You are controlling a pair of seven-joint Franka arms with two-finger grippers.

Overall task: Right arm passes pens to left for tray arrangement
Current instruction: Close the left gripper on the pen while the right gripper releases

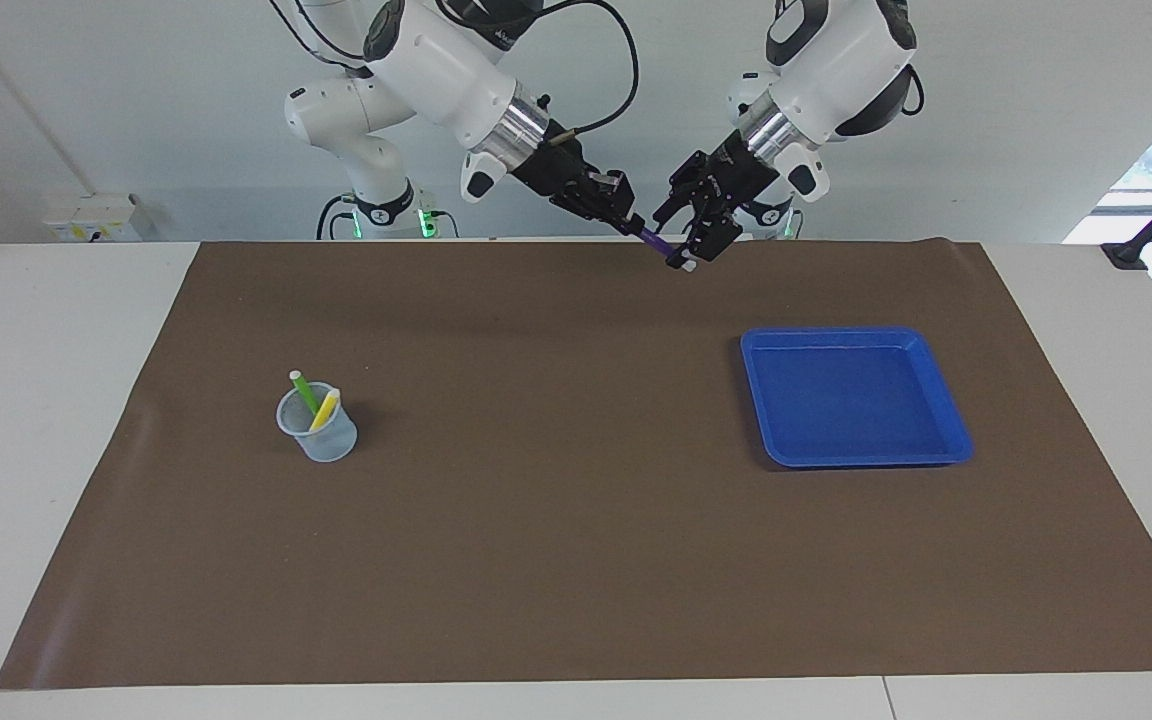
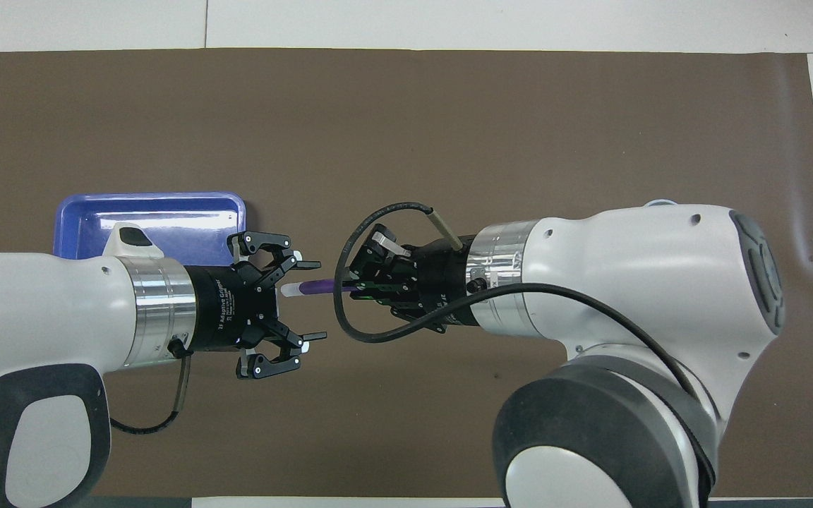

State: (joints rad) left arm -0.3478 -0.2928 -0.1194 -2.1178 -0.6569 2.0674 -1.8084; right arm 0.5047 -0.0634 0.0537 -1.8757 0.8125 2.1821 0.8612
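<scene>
Right gripper (image 1: 636, 222) clamped on the purple pen (image 2: 318, 288), holding it in the air over the brown mat (image 1: 576, 560) near the robots' edge, whitish end pointing at the left gripper (image 2: 304, 300). Left gripper's jaws spread wide, pen's whitish tip sits between the fingers (image 2: 305, 265), not gripped. Blue tray (image 1: 946, 400) flat on the mat toward the left arm's end, nothing in it. Green pen (image 1: 303, 390) and yellow pen (image 1: 324, 410) lean in the translucent cup (image 1: 321, 440) toward the right arm's end, well apart from the tray.
</scene>
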